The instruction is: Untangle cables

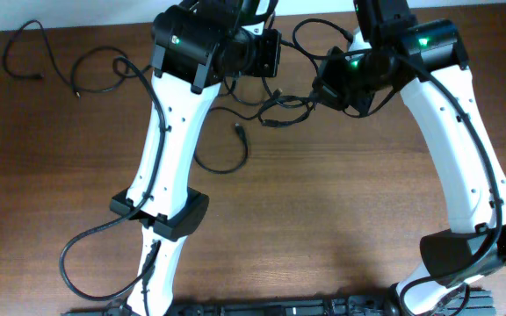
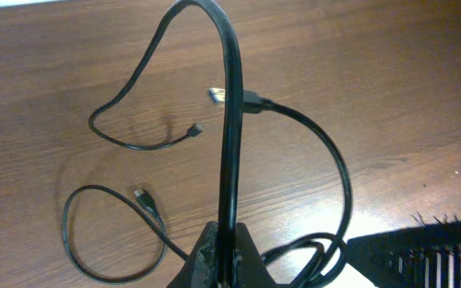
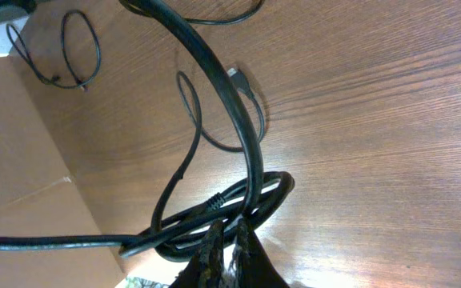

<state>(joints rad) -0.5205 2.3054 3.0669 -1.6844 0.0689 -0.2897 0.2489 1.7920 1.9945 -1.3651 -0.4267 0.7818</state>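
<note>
The tangled black cables lie at the table's far middle, between my two grippers. My left gripper is shut on one cable, which rises from the jaws and arcs over to the left. In the overhead view the left gripper is just left of the knot. My right gripper is pinched on a strand of the coiled bundle, and in the overhead view it is on the knot's right side. A cable loop with a plug trails toward the front.
Two separate loose cables lie at the far left, one near the corner and one beside it. Small plug ends rest on the wood. A thick arm wire loops at the front left. A cardboard surface borders the table.
</note>
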